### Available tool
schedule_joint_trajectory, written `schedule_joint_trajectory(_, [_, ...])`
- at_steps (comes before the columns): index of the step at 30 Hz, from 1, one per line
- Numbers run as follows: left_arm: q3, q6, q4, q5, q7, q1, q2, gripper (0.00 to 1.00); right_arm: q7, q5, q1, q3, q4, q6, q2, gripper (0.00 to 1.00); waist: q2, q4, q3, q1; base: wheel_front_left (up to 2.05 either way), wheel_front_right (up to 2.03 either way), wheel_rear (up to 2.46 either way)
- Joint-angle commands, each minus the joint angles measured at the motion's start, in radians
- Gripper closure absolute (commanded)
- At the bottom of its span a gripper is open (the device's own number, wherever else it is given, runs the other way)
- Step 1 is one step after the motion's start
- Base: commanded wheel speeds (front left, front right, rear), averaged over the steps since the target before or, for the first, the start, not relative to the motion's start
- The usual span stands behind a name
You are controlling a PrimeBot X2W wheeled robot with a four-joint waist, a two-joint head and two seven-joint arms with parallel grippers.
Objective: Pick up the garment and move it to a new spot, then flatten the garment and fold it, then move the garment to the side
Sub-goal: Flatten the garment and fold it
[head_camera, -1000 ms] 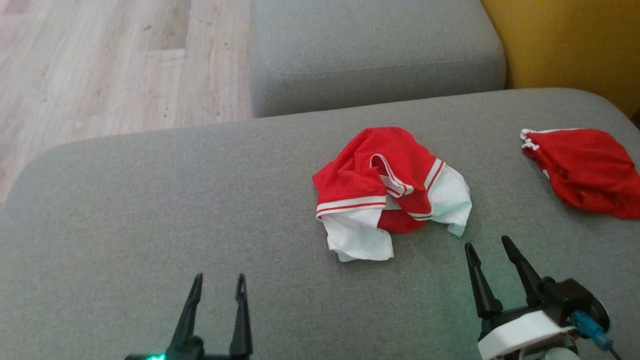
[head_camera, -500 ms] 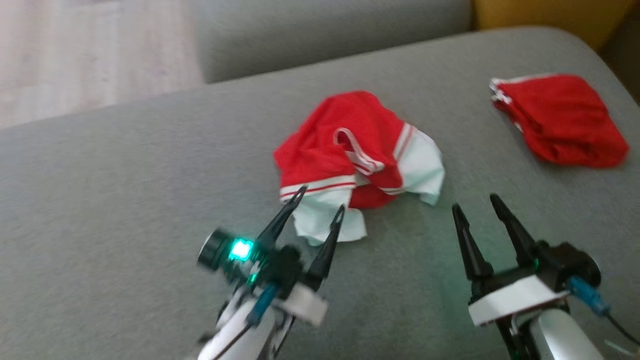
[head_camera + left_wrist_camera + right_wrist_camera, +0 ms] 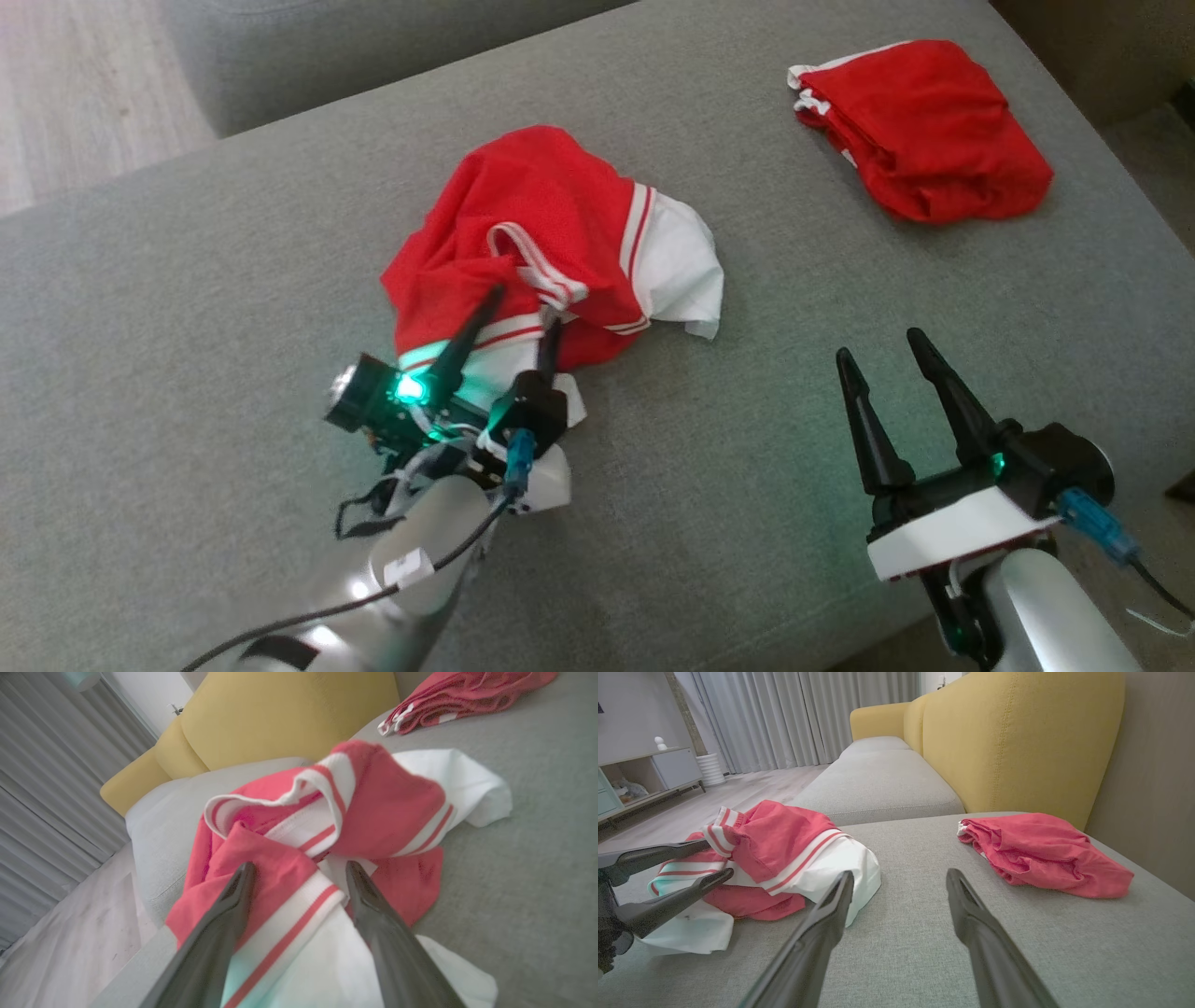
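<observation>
The garment (image 3: 541, 215) lies crumpled near the middle of the grey seat cushion (image 3: 187, 280), red mesh on top, with one white sleeve spread toward the right and another at the near edge of the heap. The left gripper (image 3: 523, 313) is at this near edge. Its two fingers are spread apart, and in the left wrist view a red-and-white striped band of the garment (image 3: 387, 812) lies between them. I cannot tell if the tips press on the cloth or only stand just above it.

The right gripper (image 3: 879, 345) is also spread with nothing between the fingers, above bare cushion to the right of the garment and apart from it.

A smaller red bundle (image 3: 934, 131) rests near the far right corner, well apart from the garment.

Open room is wide on the left side of the cushion – bare grey fabric up to its rounded edge, and past it the wooden floor (image 3: 75, 84). Between garment and bundle there is also a free strip. On the right the cushion ends close beside the right gripper.
</observation>
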Motion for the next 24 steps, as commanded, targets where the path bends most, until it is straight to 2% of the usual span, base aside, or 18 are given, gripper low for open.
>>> schedule_joint_trajectory(1, [0.022,0.017,-0.002,0.008,0.002,-0.057,0.006,0.00,-0.004,0.006,-0.024,0.014,-0.026,0.007,-0.005,0.00,0.0000,-0.004,0.001,-0.0001,0.00,0.00,0.00])
schedule_joint_trajectory(3, [0.022,0.024,0.032,0.009,-0.002,-0.070,0.007,0.00,-0.004,0.006,-0.024,0.015,-0.024,0.007,-0.001,0.00,0.0000,-0.007,-0.001,-0.0001,0.00,0.00,0.00])
schedule_joint_trajectory(4, [0.024,0.023,0.047,0.005,-0.004,-0.074,0.008,0.17,-0.004,0.005,-0.025,0.016,-0.024,0.007,0.001,0.00,0.0000,-0.008,-0.003,-0.0001,0.00,0.00,0.00])
schedule_joint_trajectory(5, [0.025,0.025,0.059,0.003,-0.008,-0.078,0.010,0.71,-0.004,0.005,-0.026,0.018,-0.024,0.007,0.003,0.00,0.0000,-0.009,-0.006,-0.0001,0.00,0.00,0.00])
schedule_joint_trajectory(6, [0.025,0.023,0.073,0.001,-0.009,-0.081,0.011,1.00,-0.004,0.005,-0.026,0.019,-0.023,0.007,0.005,0.00,0.0000,-0.010,-0.010,-0.0001,0.00,0.00,0.00])
schedule_joint_trajectory(9, [0.034,0.005,0.092,-0.022,-0.023,-0.084,0.011,1.00,-0.004,0.004,-0.025,0.019,-0.023,0.007,0.009,0.00,0.0000,-0.011,-0.019,-0.0001,0.00,0.00,0.00])
schedule_joint_trajectory(11, [0.044,-0.022,0.079,-0.050,-0.044,-0.084,0.010,1.00,-0.004,0.003,-0.022,0.019,-0.023,0.007,0.011,0.00,0.0000,-0.011,-0.025,-0.0001,0.00,0.00,0.00])
schedule_joint_trajectory(15, [0.067,-0.128,-0.008,-0.158,-0.073,-0.087,0.007,1.00,-0.004,0.002,-0.020,0.024,-0.020,0.007,0.017,0.00,0.0000,-0.016,-0.037,-0.0001,0.00,0.00,0.00])
schedule_joint_trajectory(19, [0.025,-0.217,-0.148,-0.263,-0.080,-0.154,0.007,1.00,-0.004,0.002,-0.027,0.030,-0.020,0.007,0.024,0.00,0.0000,-0.030,-0.041,-0.0001,0.00,0.00,0.00])
schedule_joint_trajectory(24, [-0.010,-0.259,-0.235,-0.351,-0.076,-0.306,0.007,1.00,-0.004,0.003,-0.033,0.028,-0.022,0.007,0.032,0.00,0.0000,-0.040,-0.041,-0.0001,0.00,0.00,0.00])
